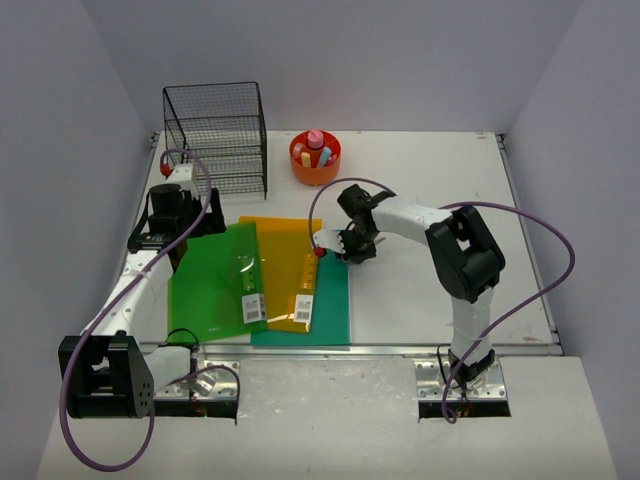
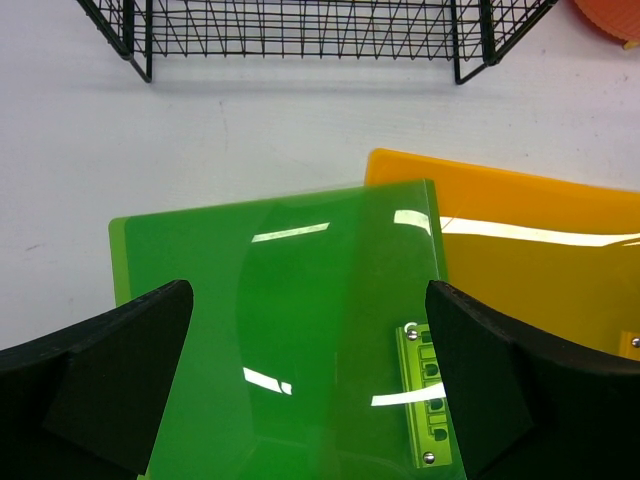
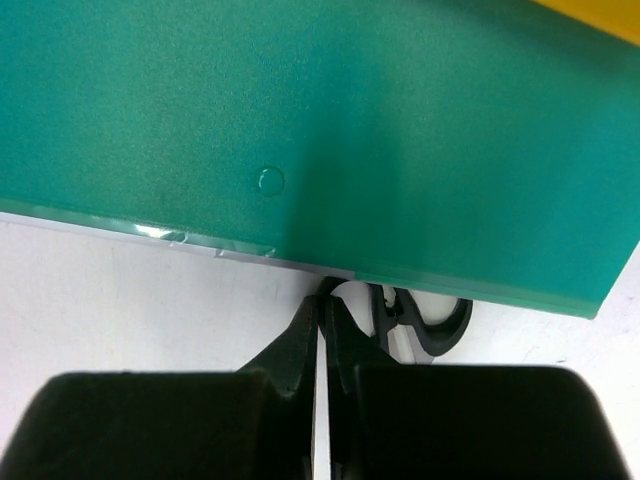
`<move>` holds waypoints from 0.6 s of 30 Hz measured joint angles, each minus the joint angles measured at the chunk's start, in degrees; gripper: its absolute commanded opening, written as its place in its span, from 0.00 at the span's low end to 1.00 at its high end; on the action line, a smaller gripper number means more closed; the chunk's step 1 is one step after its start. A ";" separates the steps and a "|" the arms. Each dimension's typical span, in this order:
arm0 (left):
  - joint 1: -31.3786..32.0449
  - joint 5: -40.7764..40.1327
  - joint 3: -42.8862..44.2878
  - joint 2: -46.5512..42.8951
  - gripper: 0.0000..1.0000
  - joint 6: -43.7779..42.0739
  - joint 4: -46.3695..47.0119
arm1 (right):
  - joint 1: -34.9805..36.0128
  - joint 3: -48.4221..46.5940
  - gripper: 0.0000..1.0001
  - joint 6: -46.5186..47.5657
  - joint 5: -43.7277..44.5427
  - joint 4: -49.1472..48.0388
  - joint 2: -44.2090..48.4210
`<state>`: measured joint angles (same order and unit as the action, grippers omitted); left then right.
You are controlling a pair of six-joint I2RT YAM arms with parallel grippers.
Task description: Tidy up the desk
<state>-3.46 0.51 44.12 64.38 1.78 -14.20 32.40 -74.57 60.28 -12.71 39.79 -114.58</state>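
On the white desk (image 1: 430,190) three flat folders overlap at front left: a green folder (image 1: 215,285), an orange folder (image 1: 285,270) and a teal folder (image 1: 332,300) lowest. My left gripper (image 1: 180,232) hovers open over the green folder's far left corner; in the left wrist view (image 2: 305,380) the green folder (image 2: 300,340) fills the gap between the wide-spread fingers. My right gripper (image 1: 350,245) is shut, its tips (image 3: 322,305) against the teal folder's (image 3: 300,120) right edge with nothing visible between them. A black looped handle (image 3: 425,325) pokes out from under that edge beside the tips.
A black wire basket (image 1: 218,135) stands at the back left, close behind the folders (image 2: 300,30). An orange bowl (image 1: 315,160) holding several small coloured items sits at the back centre. Pale grey walls close in both sides and the back. A metal rail (image 1: 380,350) runs along the front edge.
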 measured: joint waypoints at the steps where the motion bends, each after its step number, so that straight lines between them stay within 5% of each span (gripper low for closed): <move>1: 0.00 0.00 0.00 0.00 1.00 0.00 0.00 | -0.13 -0.22 0.00 -0.87 -0.35 0.79 0.01; 14: 0.00 7.14 2.29 0.96 1.00 -0.77 -1.36 | -9.31 -22.16 0.00 -16.91 -21.58 10.88 4.38; 18: 0.00 21.98 2.29 -1.77 0.80 -4.74 0.84 | -10.66 -25.94 0.00 -17.89 -33.03 13.68 5.59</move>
<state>-3.47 22.49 46.41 62.61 -2.96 -13.35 21.74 -100.51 42.39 -45.74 53.47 -108.99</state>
